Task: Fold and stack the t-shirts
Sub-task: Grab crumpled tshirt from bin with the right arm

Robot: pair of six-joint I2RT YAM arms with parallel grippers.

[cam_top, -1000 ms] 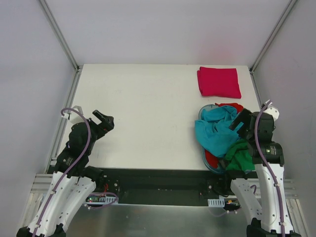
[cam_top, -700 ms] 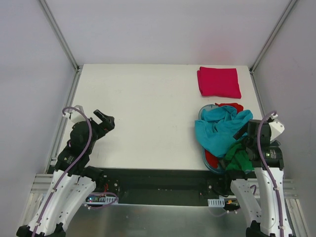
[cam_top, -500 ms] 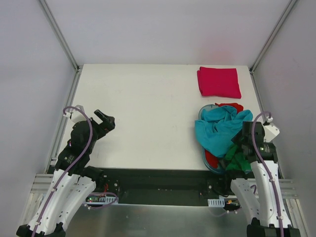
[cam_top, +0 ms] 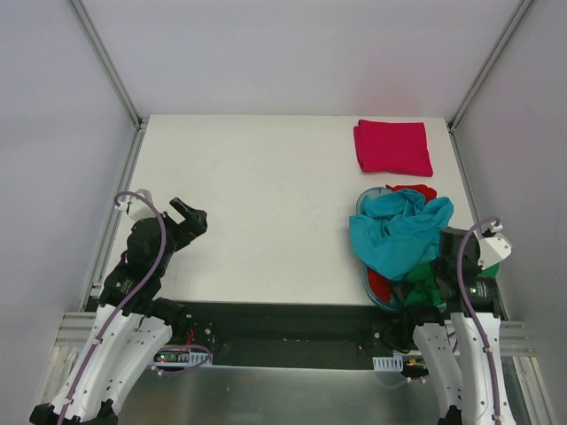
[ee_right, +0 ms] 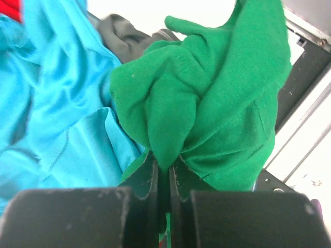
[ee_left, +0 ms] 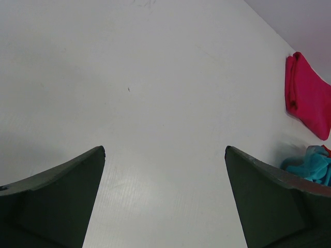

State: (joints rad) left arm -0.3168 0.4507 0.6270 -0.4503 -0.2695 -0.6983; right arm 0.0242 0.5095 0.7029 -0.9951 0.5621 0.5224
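A heap of t-shirts fills the blue tub (cam_top: 364,281) at the right: teal (cam_top: 394,232) on top, red (cam_top: 414,189) behind, bright green (cam_top: 426,285) at the near edge. My right gripper (ee_right: 164,164) is shut on a fold of the green t-shirt (ee_right: 217,103), beside the teal t-shirt (ee_right: 46,98) and a dark grey one (ee_right: 121,36). A folded crimson-pink t-shirt (cam_top: 392,147) lies at the back right and shows as a crimson-pink fold (ee_left: 307,95) in the left wrist view. My left gripper (cam_top: 188,215) stands open over bare table at the left.
The white table (cam_top: 266,186) is bounded by metal frame rails (cam_top: 106,235) at its sides. The table's near edge and black base plate (cam_top: 283,323) lie just below the tub.
My right gripper has moved toward the near right, down onto the green t-shirt, and shut on it. The left arm has stayed still.
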